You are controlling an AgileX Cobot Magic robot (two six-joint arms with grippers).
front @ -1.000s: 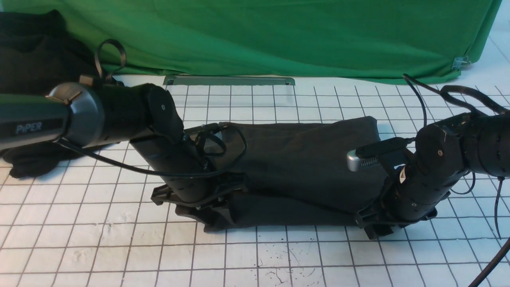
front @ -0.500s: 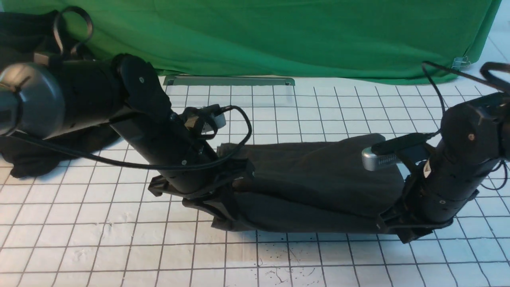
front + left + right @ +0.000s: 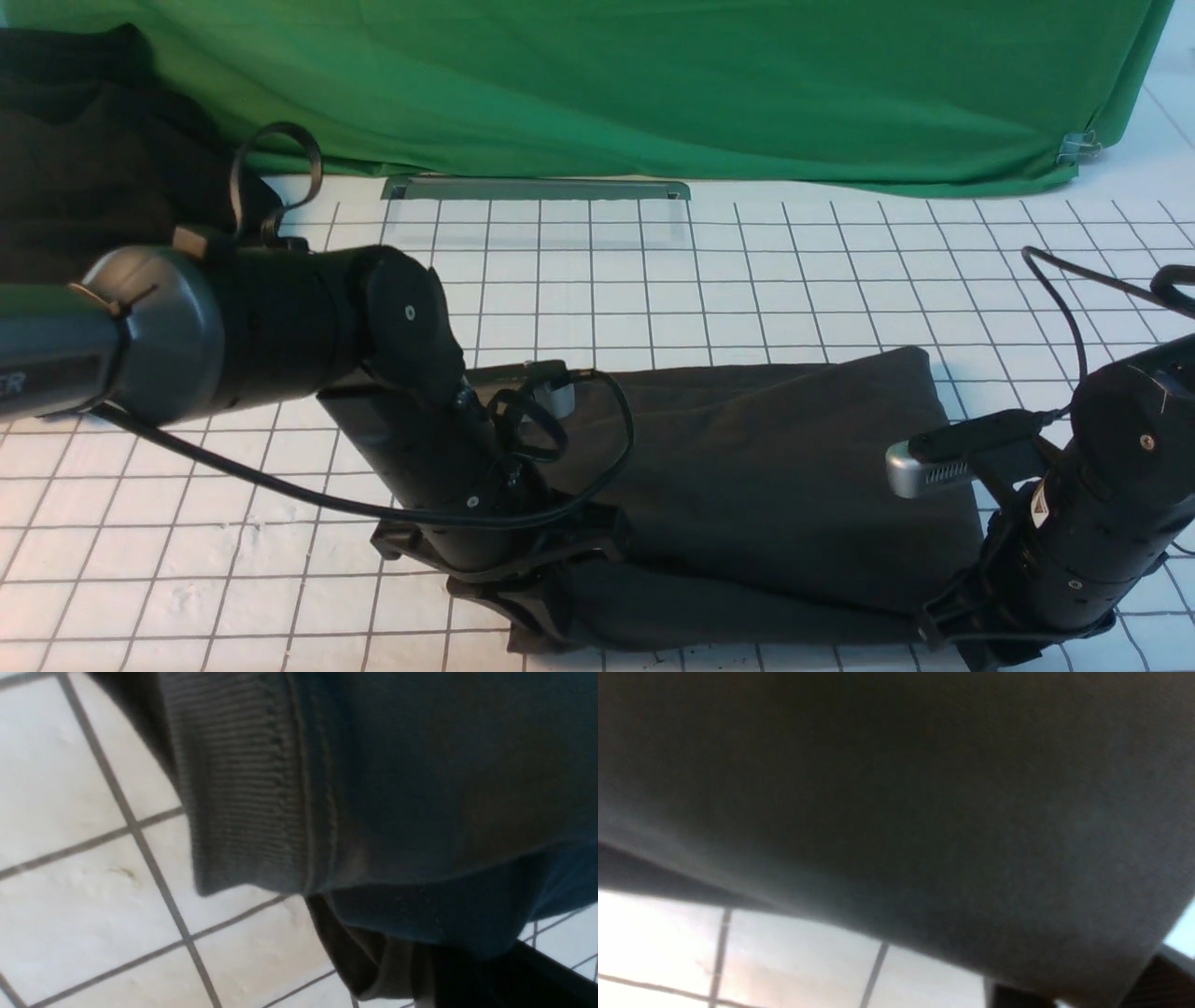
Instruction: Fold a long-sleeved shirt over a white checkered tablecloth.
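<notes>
The long-sleeved shirt lay in a long folded strip on the white checkered tablecloth, the left gripper looked pinched shut on its near corner, I could not tell about the right gripper, and both arms needed to pull evenly to keep that near edge straight.

The front view is lit evenly and softly; only faint shadows are cast on the white checkered tablecloth beside the long-sleeved shirt, whose folds are nearly lost in its darkness. In the left wrist view the ribbed hem is rendered fairly sharply, with a bluish cast on the cloth beyond. The right wrist view is badly defocused, the tablecloth overexposed.
</notes>
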